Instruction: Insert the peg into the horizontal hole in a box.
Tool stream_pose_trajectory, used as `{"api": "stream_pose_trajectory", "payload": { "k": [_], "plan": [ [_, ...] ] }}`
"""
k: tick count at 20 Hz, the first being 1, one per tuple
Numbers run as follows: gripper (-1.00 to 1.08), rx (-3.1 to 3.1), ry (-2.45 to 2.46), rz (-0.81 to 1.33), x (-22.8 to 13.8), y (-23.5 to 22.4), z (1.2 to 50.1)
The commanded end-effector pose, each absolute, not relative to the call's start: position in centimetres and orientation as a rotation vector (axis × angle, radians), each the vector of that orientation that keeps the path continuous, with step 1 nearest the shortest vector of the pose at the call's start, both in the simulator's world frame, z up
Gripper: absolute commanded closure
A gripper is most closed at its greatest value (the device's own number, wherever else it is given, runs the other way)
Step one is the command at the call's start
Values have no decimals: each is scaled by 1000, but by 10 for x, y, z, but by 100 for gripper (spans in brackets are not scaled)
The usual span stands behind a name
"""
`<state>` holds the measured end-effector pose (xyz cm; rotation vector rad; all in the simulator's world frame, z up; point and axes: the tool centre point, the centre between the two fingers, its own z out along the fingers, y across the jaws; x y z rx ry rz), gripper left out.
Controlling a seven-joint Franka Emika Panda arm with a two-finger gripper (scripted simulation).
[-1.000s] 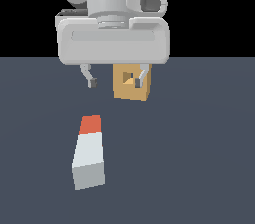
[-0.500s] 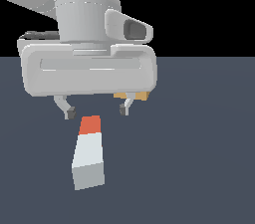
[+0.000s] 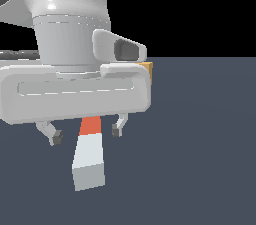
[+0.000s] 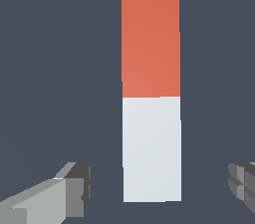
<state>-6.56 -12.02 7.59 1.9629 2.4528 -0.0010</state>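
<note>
1. Grey two-fingered gripper [image 3: 86, 134] open, jaws spread wide, empty, poised above the long square-sectioned peg, white-grey with an orange-red end [image 3: 89, 154]. Peg lying flat on the dark blue-grey floor [image 3: 200, 144], between the two fingers in both views, touching neither.
2. Risk of off-centre grasp: in the wrist view the peg [image 4: 151, 96] sits nearer neither finger by much, yet the fingers [image 4: 74, 185] flank only the white end. Closing there would likely leave the long orange-red portion overhanging, liable to droop or pivot.
3. Risk of collision on descent: any tilt or lateral offset could land a fingertip on the peg's top face rather than beside it.
4. Small tan wooden box [image 3: 146, 67] almost wholly hidden behind the gripper body in the exterior view; only a corner visible. Hole not visible, so alignment cannot be judged; a skewed grasp would probably jam the peg at the opening.
</note>
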Motion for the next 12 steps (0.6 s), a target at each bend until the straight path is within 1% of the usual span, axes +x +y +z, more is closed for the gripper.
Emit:
{"api": "stream_pose_trajectory", "payload": {
  "k": [1, 7, 12],
  "plan": [
    [-92, 1951, 2462, 0, -66, -123, 73],
    [-92, 1952, 2462, -1, -66, -124, 71],
    [-92, 1951, 2462, 0, -67, -124, 57]
  ]
}}
